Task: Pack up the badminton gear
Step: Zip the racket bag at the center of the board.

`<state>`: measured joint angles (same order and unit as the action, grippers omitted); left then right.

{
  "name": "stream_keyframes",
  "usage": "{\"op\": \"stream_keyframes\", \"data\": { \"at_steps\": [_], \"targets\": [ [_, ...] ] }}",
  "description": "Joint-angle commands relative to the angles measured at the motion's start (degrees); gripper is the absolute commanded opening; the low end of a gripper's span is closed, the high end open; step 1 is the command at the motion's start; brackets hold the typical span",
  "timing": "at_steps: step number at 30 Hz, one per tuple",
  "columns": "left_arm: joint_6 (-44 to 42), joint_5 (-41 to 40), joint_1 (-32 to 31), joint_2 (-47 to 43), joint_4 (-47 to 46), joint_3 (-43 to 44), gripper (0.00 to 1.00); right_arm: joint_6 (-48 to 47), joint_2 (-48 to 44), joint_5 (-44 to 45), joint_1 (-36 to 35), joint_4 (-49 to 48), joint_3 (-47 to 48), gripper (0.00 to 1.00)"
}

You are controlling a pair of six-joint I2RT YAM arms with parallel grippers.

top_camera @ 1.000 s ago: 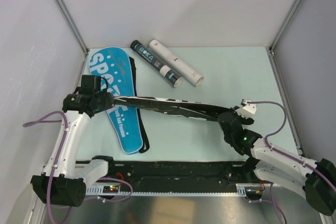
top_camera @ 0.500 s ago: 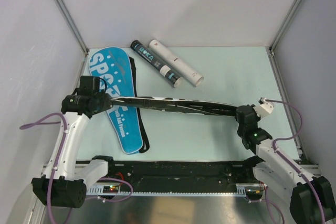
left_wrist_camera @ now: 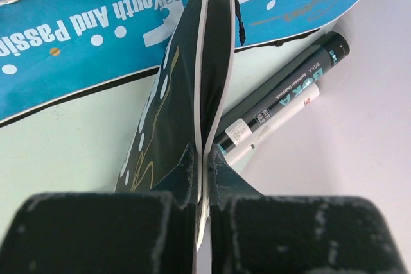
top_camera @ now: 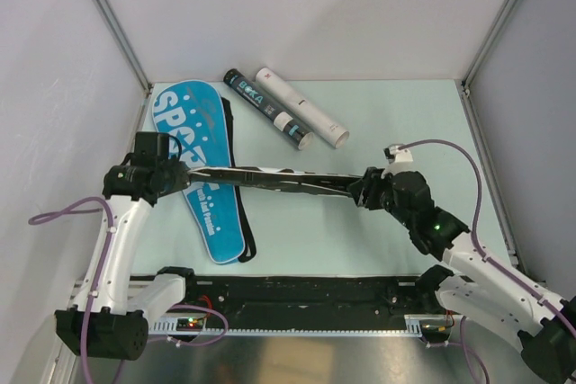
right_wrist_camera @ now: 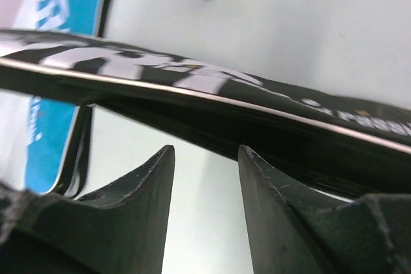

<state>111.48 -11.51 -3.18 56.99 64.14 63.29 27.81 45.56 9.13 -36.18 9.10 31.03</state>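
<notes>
The pale green table (top_camera: 396, 132) carries a blue SPORT bag (top_camera: 184, 119) on its left, plus a black tube (top_camera: 266, 107) and a white tube (top_camera: 301, 107) (side by side, touching) toward the far edge.

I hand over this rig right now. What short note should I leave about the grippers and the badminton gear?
Left gripper: shut on one end of the black bag, held on edge.
Right gripper: open at its other end, gripping nothing.
Blue bag lies flat at the left; black tube and white tube lie side by side at the rear.
Done: nothing visibly packed.
To do: stow the tubes and bags.
</notes>
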Motion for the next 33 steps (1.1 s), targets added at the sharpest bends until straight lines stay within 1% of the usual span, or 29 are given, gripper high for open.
{"op": "stream_keyframes", "data": {
  "at_steps": [1, 5, 9, 13, 18, 21, 24, 26, 28, 30, 33],
  "targets": [
    [-2.0, -3.1, 0.5, 0.1, -0.1, 2.3, 0.0, -9.0, 0.1, -13.0, -1.7, -4.3, 4.2, 0.5],
    [-4.3, -2.4, 0.5, 0.7, -0.1, 3.0, 0.0, -14.0, 3.6, -22.8, -1.5, -10.0, 5.6, 0.55],
    [-6.8, -3.0, 0.6, 0.8, -0.1, 4.4, 0.0, -17.9, 8.8, -27.9, -0.3, -7.8, 8.1, 0.59],
    [-8.9, -2.1, 0.6, 1.2, -0.2, 4.0, 0.0, -21.0, 12.8, -27.8, 0.7, -8.3, 8.4, 0.59],
    [-10.6, -1.8, 0.7, 1.2, -0.2, 2.9, 0.0, -23.1, 18.1, -28.0, 1.8, -13.5, 8.5, 0.52],
    [-11.5, -2.2, 0.7, 1.1, -0.2, 3.1, 0.0, -23.4, 19.6, -28.7, 2.3, -15.0, 8.5, 0.47],
    [-12.5, -2.4, 0.8, 1.6, -0.2, 3.7, 0.0, -21.5, 18.9, -28.4, 3.4, -13.6, 8.6, 0.47],
    [-13.8, -2.4, 1.0, 2.5, -0.2, 4.7, 0.0, -18.7, 17.5, -26.8, 5.7, -10.9, 9.0, 0.46],
    [-14.6, -2.4, 1.0, 2.9, -0.2, 5.1, 0.0, -16.2, 15.8, -28.2, 8.5, -7.7, 9.2, 0.44],
    [-14.7, -2.6, 1.1, 3.1, -0.2, 5.0, 0.0, -15.5, 14.7, -29.6, 9.9, -6.4, 9.3, 0.43],
    [-14.7, -2.3, 1.1, 3.6, -0.2, 5.1, 0.0, -16.4, 15.2, -29.8, 10.3, -5.8, 9.3, 0.43]
  ]
}}
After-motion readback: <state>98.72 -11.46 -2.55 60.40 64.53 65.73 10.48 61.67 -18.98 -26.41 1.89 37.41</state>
